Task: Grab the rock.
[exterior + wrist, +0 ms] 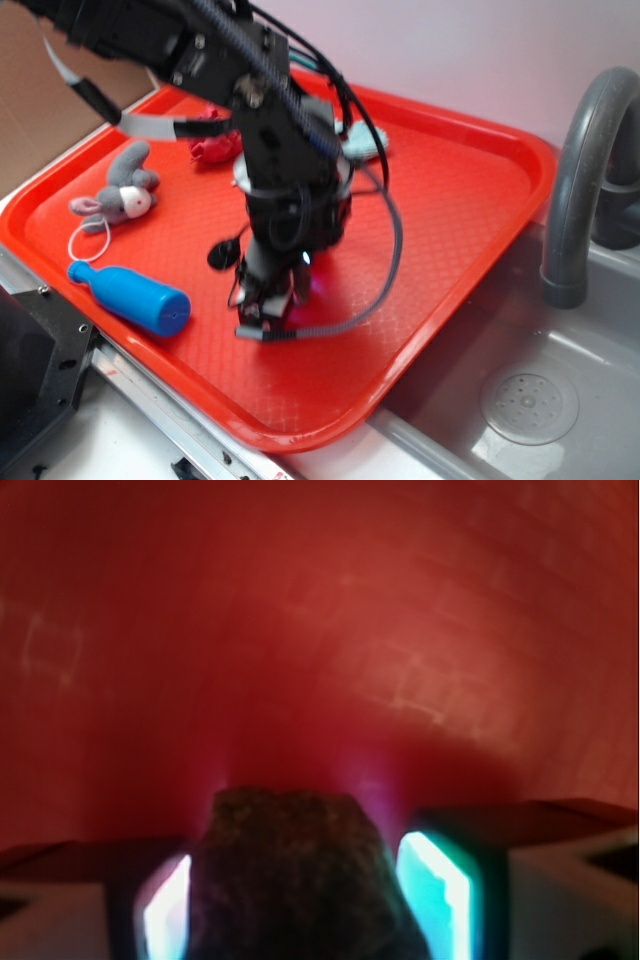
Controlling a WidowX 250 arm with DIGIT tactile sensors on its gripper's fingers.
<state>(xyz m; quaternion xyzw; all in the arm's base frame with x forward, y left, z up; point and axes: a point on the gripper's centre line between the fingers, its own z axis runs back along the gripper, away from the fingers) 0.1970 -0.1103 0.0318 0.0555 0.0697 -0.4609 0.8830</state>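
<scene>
Red tray [470,200] is sitting by the sink while the gripper [300,895] is squeezing the rock [295,870] near its front edge, and that bumpy rock could be slipping out.

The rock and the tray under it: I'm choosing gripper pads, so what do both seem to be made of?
The rock looks like real stone: dark brown, matte, with a grainy, speckled surface in the wrist view, sitting between the gripper fingers. The tray looks like moulded plastic: uniform red, a fine embossed grid texture, a smooth raised rim with rounded corners and a slight sheen. Neither can be confirmed by look alone.
</scene>
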